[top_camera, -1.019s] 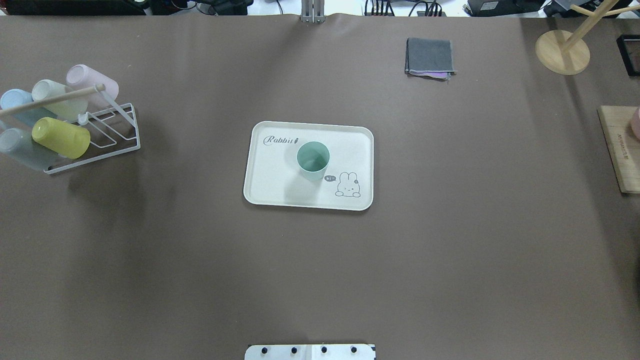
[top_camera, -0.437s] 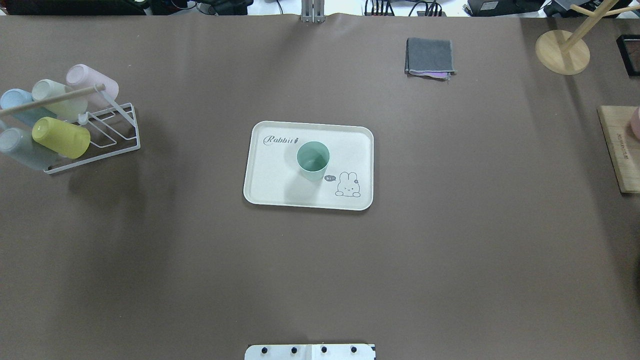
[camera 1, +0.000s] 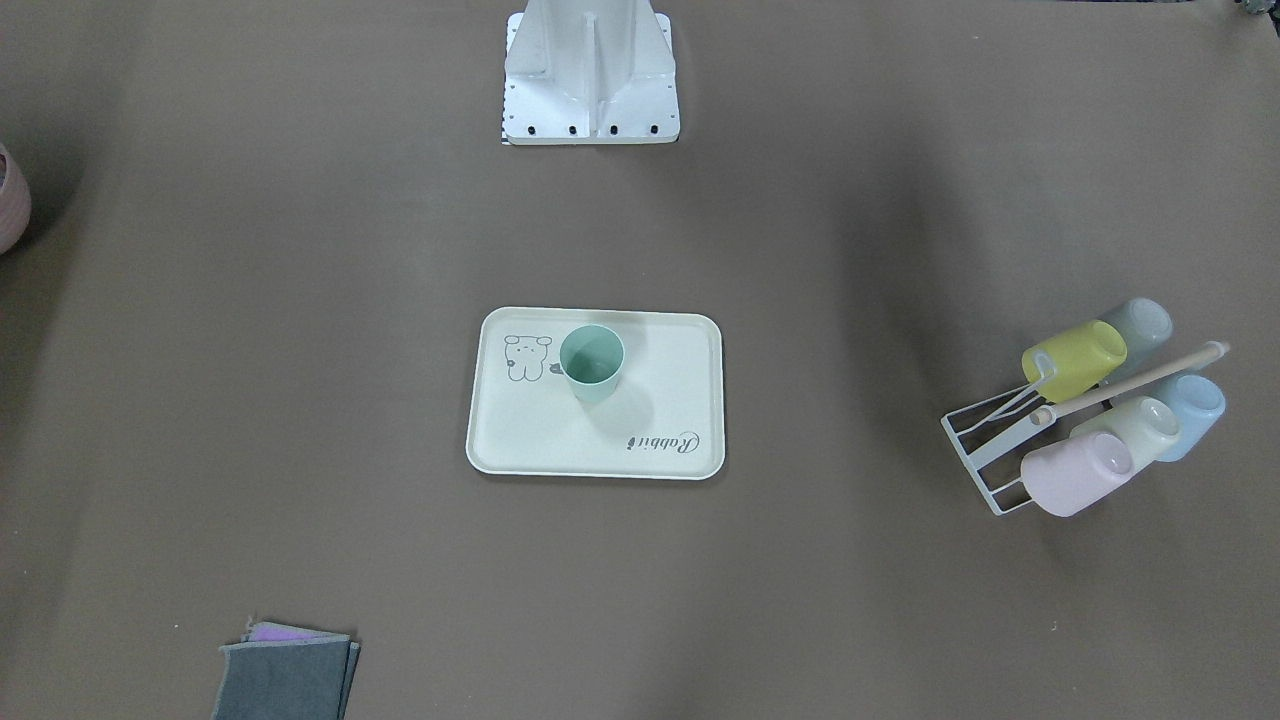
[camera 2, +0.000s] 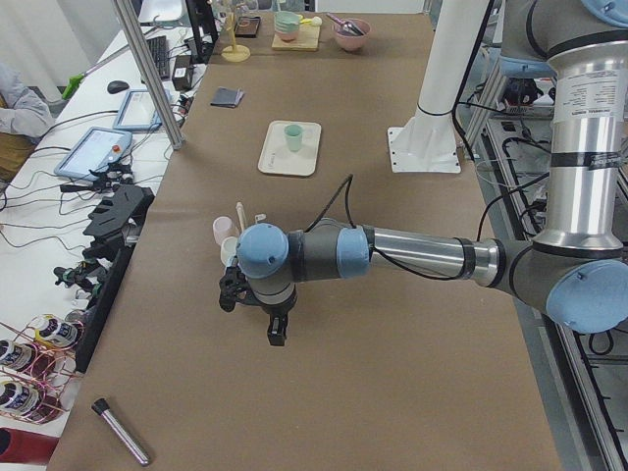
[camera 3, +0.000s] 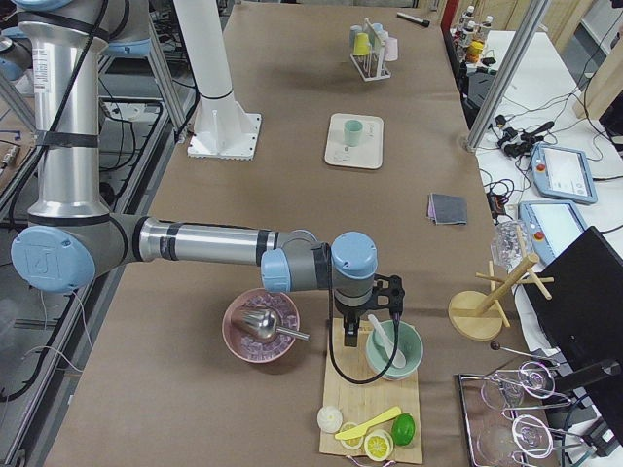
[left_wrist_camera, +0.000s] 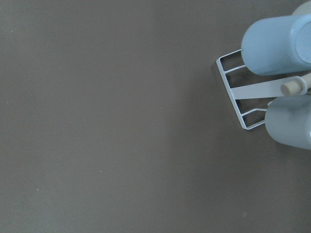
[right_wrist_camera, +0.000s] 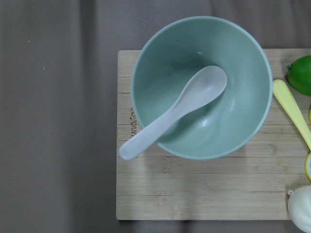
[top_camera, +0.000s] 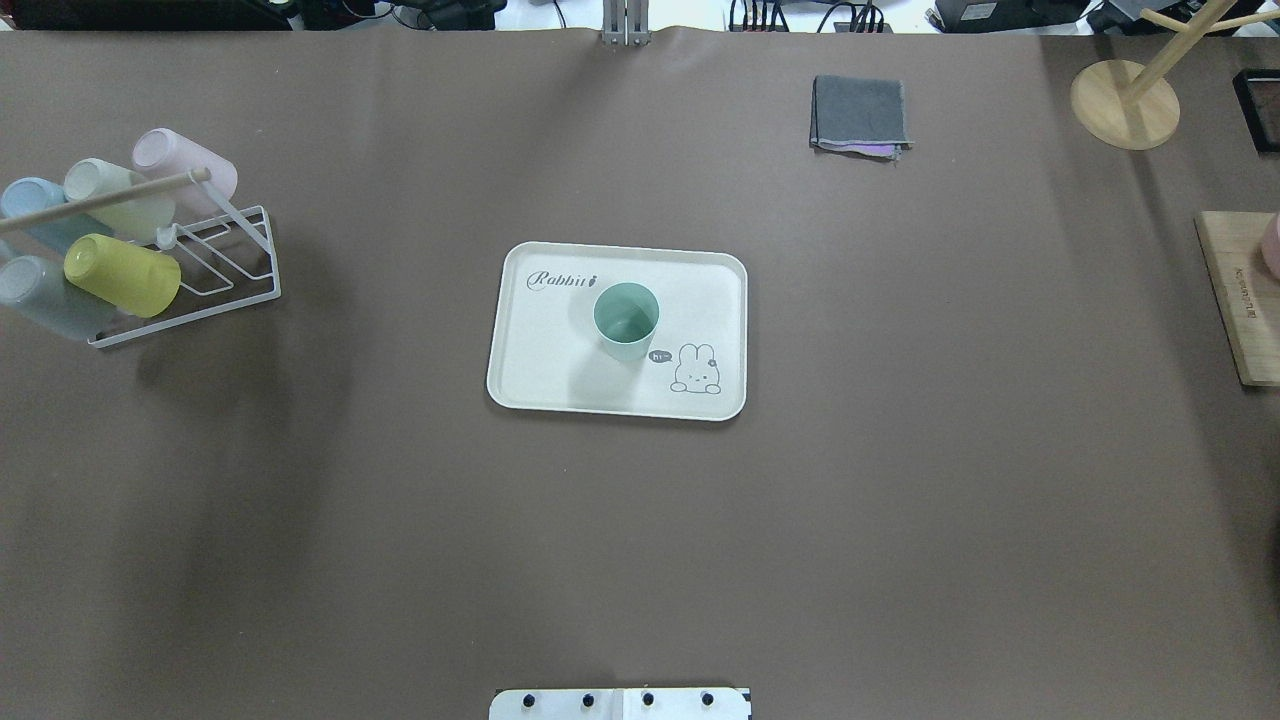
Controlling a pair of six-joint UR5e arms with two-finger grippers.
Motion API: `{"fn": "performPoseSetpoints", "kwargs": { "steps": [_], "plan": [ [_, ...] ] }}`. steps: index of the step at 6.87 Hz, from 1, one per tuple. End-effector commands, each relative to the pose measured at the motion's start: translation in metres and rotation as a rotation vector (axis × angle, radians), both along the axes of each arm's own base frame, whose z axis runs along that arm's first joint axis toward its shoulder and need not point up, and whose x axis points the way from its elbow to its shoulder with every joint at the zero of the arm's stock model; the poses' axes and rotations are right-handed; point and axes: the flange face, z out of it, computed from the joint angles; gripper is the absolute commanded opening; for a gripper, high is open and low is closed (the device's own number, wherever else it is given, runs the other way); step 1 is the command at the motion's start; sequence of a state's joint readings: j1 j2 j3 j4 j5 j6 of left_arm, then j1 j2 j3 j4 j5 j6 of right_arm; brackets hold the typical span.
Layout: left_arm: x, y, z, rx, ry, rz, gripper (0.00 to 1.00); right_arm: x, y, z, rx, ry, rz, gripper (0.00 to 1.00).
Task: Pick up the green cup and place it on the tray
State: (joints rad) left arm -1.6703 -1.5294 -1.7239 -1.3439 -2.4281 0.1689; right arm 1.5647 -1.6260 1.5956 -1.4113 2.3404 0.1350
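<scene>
The green cup (top_camera: 626,318) stands upright on the cream tray (top_camera: 540,365) at the table's middle, next to the grey drawing; it also shows in the front-facing view (camera 1: 591,362) on the tray (camera 1: 520,440). No gripper is near it. My left gripper (camera 2: 277,334) shows only in the exterior left view, low over the table beside the cup rack; I cannot tell whether it is open or shut. My right gripper (camera 3: 351,336) shows only in the exterior right view, above a mint bowl; I cannot tell its state either.
A white wire rack (top_camera: 232,270) with several pastel cups, one a bright yellow-green cup (top_camera: 120,275), stands at the left. A folded grey cloth (top_camera: 860,113), a wooden stand (top_camera: 1124,104) and a wooden board (top_camera: 1235,300) lie at the right. The bowl (right_wrist_camera: 201,87) holds a spoon.
</scene>
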Motion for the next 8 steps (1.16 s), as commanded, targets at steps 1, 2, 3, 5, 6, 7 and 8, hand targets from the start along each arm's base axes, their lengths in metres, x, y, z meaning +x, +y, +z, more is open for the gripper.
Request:
{"fn": "performPoseSetpoints", "kwargs": {
  "steps": [1, 2, 3, 5, 6, 7, 8],
  "plan": [
    [-0.014, 0.009, 0.01, -0.019, -0.028, -0.024, 0.99, 0.0, 0.0, 0.0, 0.0, 0.0, 0.0, 1.0],
    [-0.013, 0.018, 0.021, -0.042, -0.026, -0.026, 0.99, 0.0, 0.0, 0.0, 0.0, 0.0, 0.0, 1.0],
    [-0.014, 0.014, 0.016, -0.034, -0.033, -0.028, 0.99, 0.0, 0.0, 0.0, 0.0, 0.0, 0.0, 1.0],
    [-0.013, 0.017, 0.016, -0.034, -0.029, -0.029, 0.99, 0.0, 0.0, 0.001, -0.002, 0.001, 0.0, 1.0],
    [-0.014, 0.012, 0.015, -0.027, -0.032, -0.028, 0.99, 0.0, 0.0, 0.001, -0.002, 0.001, 0.0, 1.0],
    [-0.013, 0.013, 0.024, -0.035, -0.037, -0.022, 0.99, 0.001, 0.001, 0.002, -0.004, -0.001, 0.003, 1.0],
    [-0.014, 0.01, 0.028, 0.004, -0.044, -0.025, 0.99, 0.001, 0.001, 0.002, -0.004, -0.001, 0.003, 1.0]
  ]
}}
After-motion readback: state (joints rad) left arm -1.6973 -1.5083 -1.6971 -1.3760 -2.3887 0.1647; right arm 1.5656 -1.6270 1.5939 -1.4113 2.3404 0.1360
